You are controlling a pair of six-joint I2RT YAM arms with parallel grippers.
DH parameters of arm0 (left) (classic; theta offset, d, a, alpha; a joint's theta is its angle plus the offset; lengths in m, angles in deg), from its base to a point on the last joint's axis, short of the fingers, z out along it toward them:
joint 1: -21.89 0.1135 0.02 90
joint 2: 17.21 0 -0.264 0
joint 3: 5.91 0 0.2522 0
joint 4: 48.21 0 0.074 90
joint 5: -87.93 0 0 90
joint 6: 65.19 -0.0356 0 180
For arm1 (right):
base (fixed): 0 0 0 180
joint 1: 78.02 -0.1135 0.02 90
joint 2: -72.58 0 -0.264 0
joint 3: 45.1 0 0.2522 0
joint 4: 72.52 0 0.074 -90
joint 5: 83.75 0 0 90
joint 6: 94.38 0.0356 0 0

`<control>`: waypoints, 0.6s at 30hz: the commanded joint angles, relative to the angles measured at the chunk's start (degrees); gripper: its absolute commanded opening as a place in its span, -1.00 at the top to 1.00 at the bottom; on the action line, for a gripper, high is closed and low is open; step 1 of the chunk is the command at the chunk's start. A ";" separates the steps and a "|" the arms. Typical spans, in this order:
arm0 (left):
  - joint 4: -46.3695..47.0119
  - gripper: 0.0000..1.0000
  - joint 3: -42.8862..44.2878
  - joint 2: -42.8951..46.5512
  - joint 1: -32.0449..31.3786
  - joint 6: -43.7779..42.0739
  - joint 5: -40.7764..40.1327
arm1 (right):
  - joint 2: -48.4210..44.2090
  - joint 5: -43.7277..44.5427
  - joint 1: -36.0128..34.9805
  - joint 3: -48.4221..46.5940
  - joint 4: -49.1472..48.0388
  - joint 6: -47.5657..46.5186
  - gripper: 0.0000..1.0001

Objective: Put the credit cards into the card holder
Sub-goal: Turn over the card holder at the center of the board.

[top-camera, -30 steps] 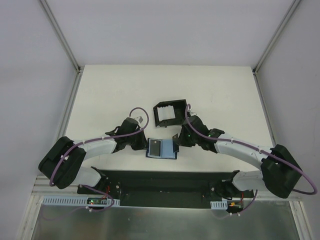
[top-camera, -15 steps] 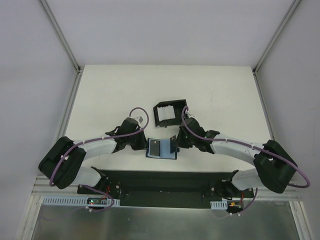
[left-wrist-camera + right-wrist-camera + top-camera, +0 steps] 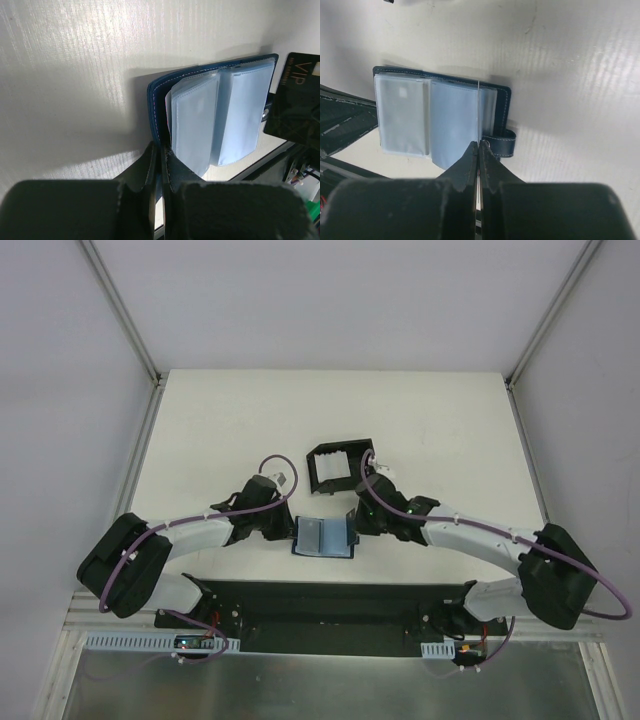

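**White table inside a pale grey booth**

The white table top [image 3: 250,420] fills the middle of the top view. It is closed in by plain pale grey walls: a back panel [image 3: 330,300], a left panel [image 3: 50,440] and a right panel [image 3: 600,440]. Slanted aluminium posts [image 3: 122,310] run down from the upper corners to the table's far corners, and metal rails [image 3: 135,475] edge its sides. A black base plate [image 3: 330,602] lies along the near edge, with a sheet of brushed metal [image 3: 320,690] below it. Close up, the table surface shows a fine ribbed grain. The light is soft and even, with dim grey shadows and some brighter patches on the white surface.
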 commanded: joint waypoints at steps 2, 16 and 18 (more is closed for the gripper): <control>-1.91 1.00 -0.96 -0.01 -0.26 -0.87 -0.54 | -8.33 6.51 -0.61 -1.67 4.39 -2.55 0.99; -1.64 1.00 -1.23 -1.59 -0.26 -0.34 -1.24 | 4.21 -10.97 -1.23 3.69 -23.38 5.34 0.99; -1.47 1.00 -1.31 -2.02 -0.26 -0.17 -1.33 | 5.80 -10.98 -1.23 5.01 -25.67 6.58 0.99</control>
